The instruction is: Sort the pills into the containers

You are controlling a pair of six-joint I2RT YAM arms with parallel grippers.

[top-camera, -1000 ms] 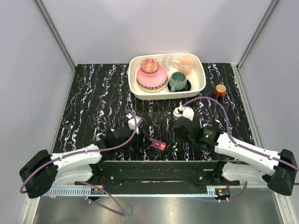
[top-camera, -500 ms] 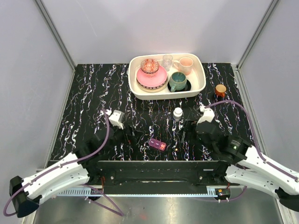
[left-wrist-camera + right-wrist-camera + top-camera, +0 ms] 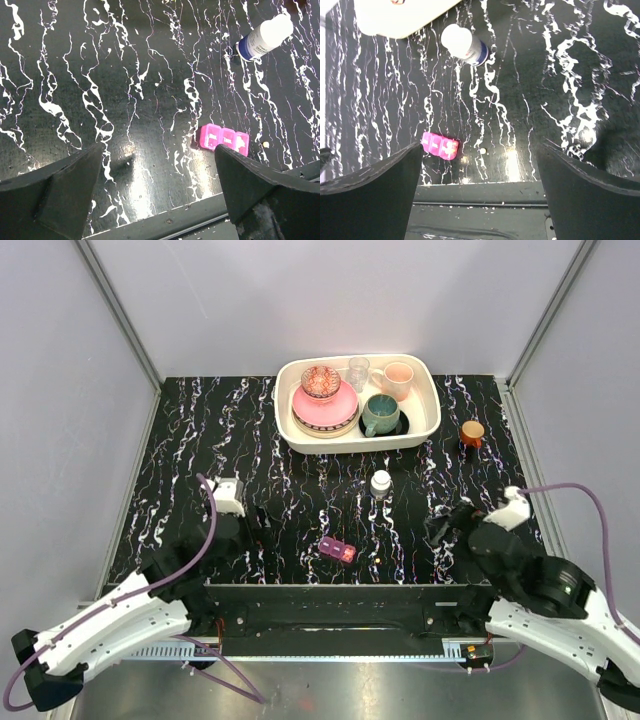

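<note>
The magenta pill box (image 3: 337, 549), three containers in a row, lies on the black marbled table near the front edge, also in the left wrist view (image 3: 224, 139) and the right wrist view (image 3: 440, 145). One small yellowish pill (image 3: 482, 150) lies loose on the table just right of the box (image 3: 266, 144). My left gripper (image 3: 258, 518) hangs open and empty to the left of the box (image 3: 157, 200). Over to the right of the box, my right gripper (image 3: 440, 528) is open and empty too (image 3: 480, 195). Whether pills lie inside the box I cannot tell.
A white bottle (image 3: 381, 482) with a blue label stands behind the box. A cream tray (image 3: 430, 425) of crockery sits at the back centre, a small brown orange-lidded jar (image 3: 472, 432) to its right. A black metal rail (image 3: 340, 595) borders the table's near edge.
Both arms have drawn back from the middle, the left one leftward, the right one rightward away from the white bottle. Both grippers have opened wide. The bottle now stands alone.
</note>
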